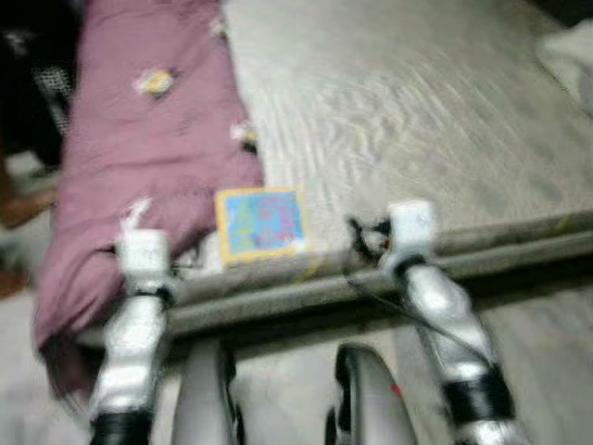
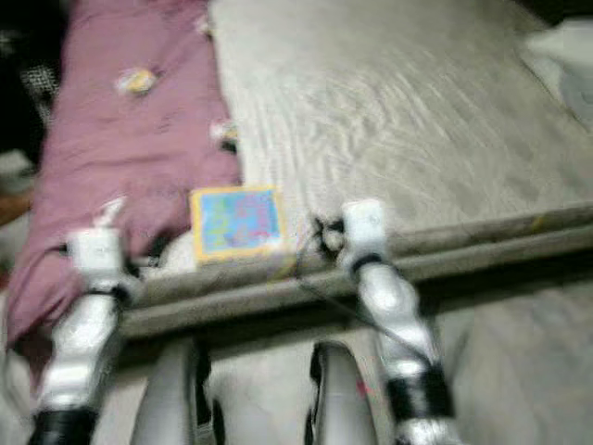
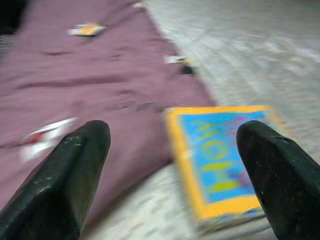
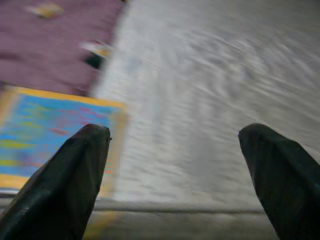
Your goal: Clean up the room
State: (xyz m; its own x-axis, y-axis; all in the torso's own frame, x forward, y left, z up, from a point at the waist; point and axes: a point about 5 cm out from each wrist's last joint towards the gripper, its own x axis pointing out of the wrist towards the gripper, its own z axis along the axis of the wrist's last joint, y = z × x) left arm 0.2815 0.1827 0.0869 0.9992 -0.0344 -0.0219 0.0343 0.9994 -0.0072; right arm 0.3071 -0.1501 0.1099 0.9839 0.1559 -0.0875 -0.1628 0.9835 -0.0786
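Nearest the lens, the left gripper (image 3: 172, 175) shows two black fingers (image 3: 70, 175) spread wide apart with nothing between them; the right gripper (image 4: 175, 180) likewise has its fingers (image 4: 65, 185) parted and bare; both hang just over the near edge of the bed (image 1: 417, 120)

The book (image 3: 220, 160) is one flat square thing with a yellow border and a bright blue cover bearing yellow-green lettering and some pinkish marks; blur keeps the words from being read; it lies flat on the pale grey sheet near the bed's edge, ahead of the left fingers and toward the right-hand one of the pair, and ahead of and just outside the right gripper's left-hand finger; its right part is behind a finger in the left wrist view, and a finger covers part of it in the right wrist view

One mauve blanket (image 1: 139, 158) lies touching the book's far side and spreads beyond the left fingers, drooping over the bed's corner; about four small light printed figures dot it, too smeared to identify; a pale bundle (image 1: 570, 51) at the far right is cut by the frame; every view is motion-blurred
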